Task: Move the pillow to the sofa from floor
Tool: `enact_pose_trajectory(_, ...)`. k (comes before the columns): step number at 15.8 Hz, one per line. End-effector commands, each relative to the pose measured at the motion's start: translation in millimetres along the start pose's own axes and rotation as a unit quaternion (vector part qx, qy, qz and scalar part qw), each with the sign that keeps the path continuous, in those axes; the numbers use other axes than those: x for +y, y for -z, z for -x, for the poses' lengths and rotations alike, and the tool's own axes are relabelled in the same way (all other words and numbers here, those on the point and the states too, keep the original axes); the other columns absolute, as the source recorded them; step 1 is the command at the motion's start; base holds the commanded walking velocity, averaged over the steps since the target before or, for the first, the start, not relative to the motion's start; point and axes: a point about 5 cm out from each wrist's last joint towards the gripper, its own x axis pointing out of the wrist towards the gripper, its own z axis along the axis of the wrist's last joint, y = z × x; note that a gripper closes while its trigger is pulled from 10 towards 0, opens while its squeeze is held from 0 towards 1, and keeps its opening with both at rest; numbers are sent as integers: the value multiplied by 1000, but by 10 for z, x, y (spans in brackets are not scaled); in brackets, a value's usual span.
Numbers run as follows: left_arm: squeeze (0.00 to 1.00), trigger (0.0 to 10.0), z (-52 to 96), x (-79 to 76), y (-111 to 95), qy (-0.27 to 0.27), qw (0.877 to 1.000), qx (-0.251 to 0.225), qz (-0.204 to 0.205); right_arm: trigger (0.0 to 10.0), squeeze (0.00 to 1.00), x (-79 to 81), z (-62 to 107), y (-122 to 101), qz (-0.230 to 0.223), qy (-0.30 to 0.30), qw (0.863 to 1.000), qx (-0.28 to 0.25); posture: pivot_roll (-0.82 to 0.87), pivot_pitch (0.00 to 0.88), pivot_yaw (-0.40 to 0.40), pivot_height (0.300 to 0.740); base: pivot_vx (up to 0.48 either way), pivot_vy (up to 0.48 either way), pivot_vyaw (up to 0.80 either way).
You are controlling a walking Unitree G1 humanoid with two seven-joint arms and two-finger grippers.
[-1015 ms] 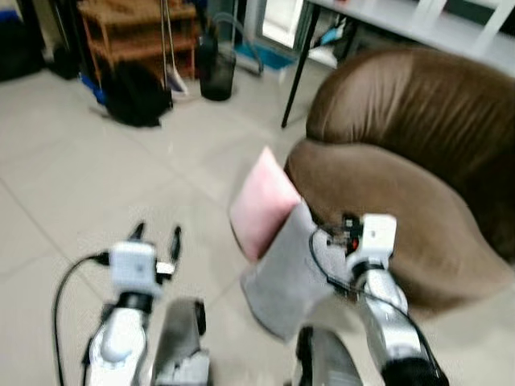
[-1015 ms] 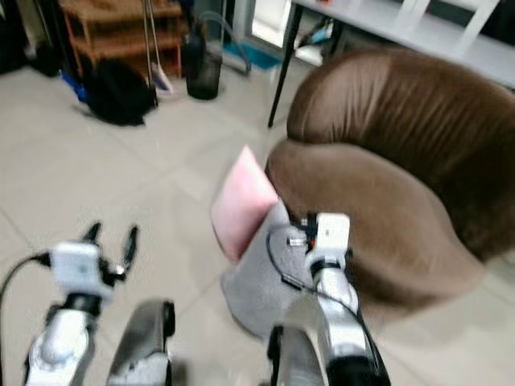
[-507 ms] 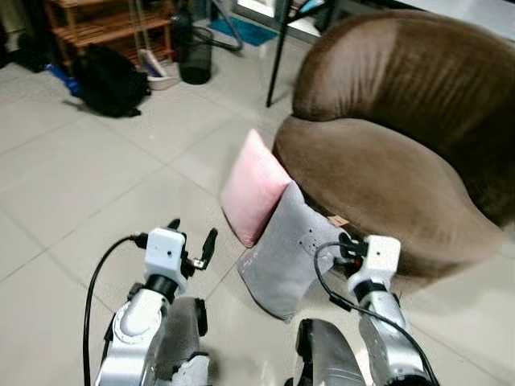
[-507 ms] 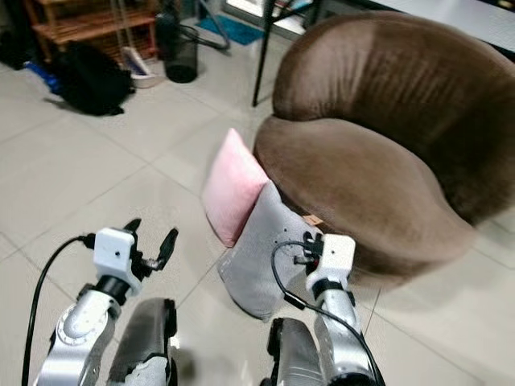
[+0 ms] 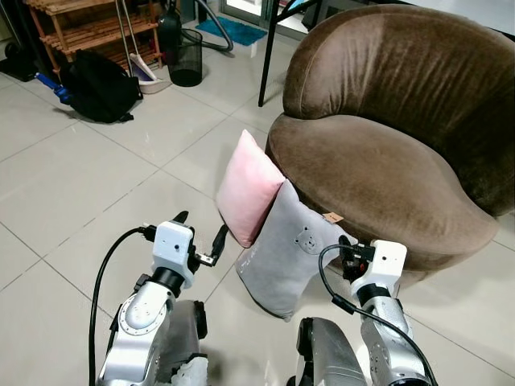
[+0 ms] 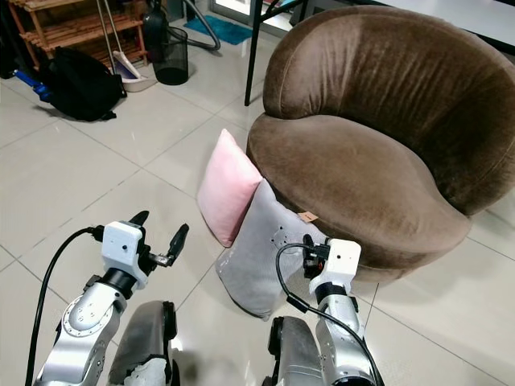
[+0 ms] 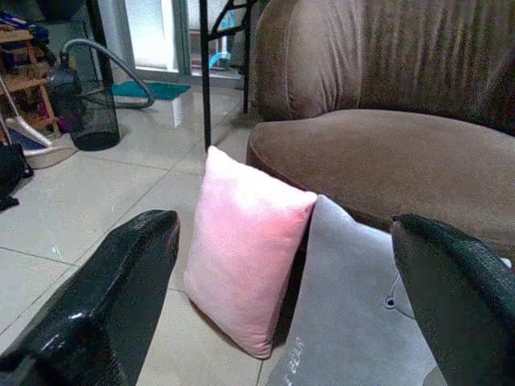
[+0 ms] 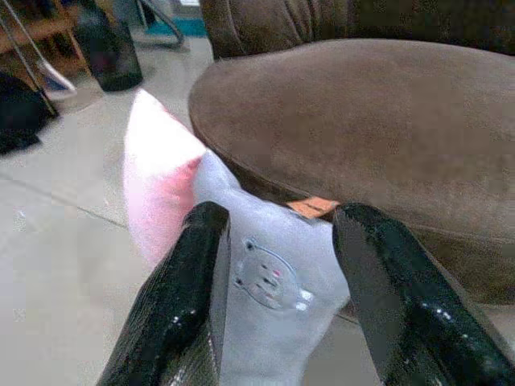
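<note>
I'm stopped in front of the brown round sofa [image 5: 386, 153], both arms raised ahead of me. Two pillows stand on edge on the tiled floor [image 5: 80, 185], propped against the front edge of the sofa seat: a pink pillow [image 5: 248, 197] on my left and a grey pillow [image 5: 291, 249] with a small bear face on it, touching the pink one's upper right corner. They stay upright only because they lean on the seat front and on each other, so I judge that pulling one may tip the other. The right gripper [image 8: 278, 297] sits just before the grey pillow's upper part, its two black fingers spread apart with the bear patch framed between them, nothing held; that line-up suggests the grey pillow is my first pick. The left gripper [image 5: 199, 241] hovers over the floor beside the pink pillow, fingers wide apart and empty; its wrist camera looks straight at both pillows between the fingers [image 7: 105, 305]. Neither gripper touches fabric yet, as far as I can tell. The seat cushion is bare and low, so the lift onto it should be short. An orange tag [image 8: 312, 207] shows at the seat's front edge, above the grey pillow. Well behind, a black bag [image 5: 100, 84], a mesh bin [image 5: 187, 63] and a wooden rack [image 5: 76, 28] stand by the wall.
</note>
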Motion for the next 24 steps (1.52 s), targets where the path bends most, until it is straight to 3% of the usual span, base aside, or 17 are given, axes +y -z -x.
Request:
enact_pose_trajectory(1, 1000, 10000, -12, -4, 5, 3, 1000, 0, -3, 10000, 0, -70, -3, 22, 7, 17, 1000, 10, 93, 58, -92, 605, 412, 0, 0)
enact_pose_trajectory(6, 1000, 10000, -33, -7, 3, 5, 1000, 0, -3, 10000, 0, -61, -6, 17, -2, 15, 1000, 9, 92, 62, -89, 605, 437, 0, -435)
enact_pose_trajectory(13, 1000, 10000, -60, -33, 9, 11, 1000, -1, -1, 10000, 0, -58, -26, -15, 30, 6, 1000, 3, 83, 59, -88, 605, 437, 0, -114)
enact_pose_trajectory(14, 1000, 10000, -59, -37, 11, 11, 1000, -2, -1, 10000, 0, -42, -29, -13, 54, -1, 999, 5, 84, 60, -91, 605, 431, 0, 800)
enact_pose_trajectory(17, 1000, 10000, -50, -40, 18, 11, 1000, -1, -1, 10000, 0, 19, -34, -3, 61, -25, 998, 8, 85, 61, -93, 605, 429, 0, 800)
enact_pose_trajectory(19, 1000, 10000, -27, -47, 34, 10, 1000, 3, -12, 10000, 0, 8, -8, 22, 24, -26, 999, 11, 85, 61, -93, 605, 169, 0, 400)
enact_pose_trajectory(20, 737, 10000, -19, -55, 43, 12, 1000, 6, -13, 10000, 0, -1, 2, 30, 26, -29, 999, 12, 85, 61, -93, 605, 0, 0, 0)
enact_pose_trajectory(21, 0, 10000, -2, -67, 55, 16, 1000, 8, -17, 10000, 0, -14, 22, 50, 34, -31, 999, 17, 92, 66, -99, 605, 0, 0, 0)
enact_pose_trajectory(24, 0, 10000, 62, -138, 96, 48, 998, 16, -31, 10000, 0, -63, 75, 117, 38, -31, 998, 31, 94, 67, -99, 605, 0, 0, 0)
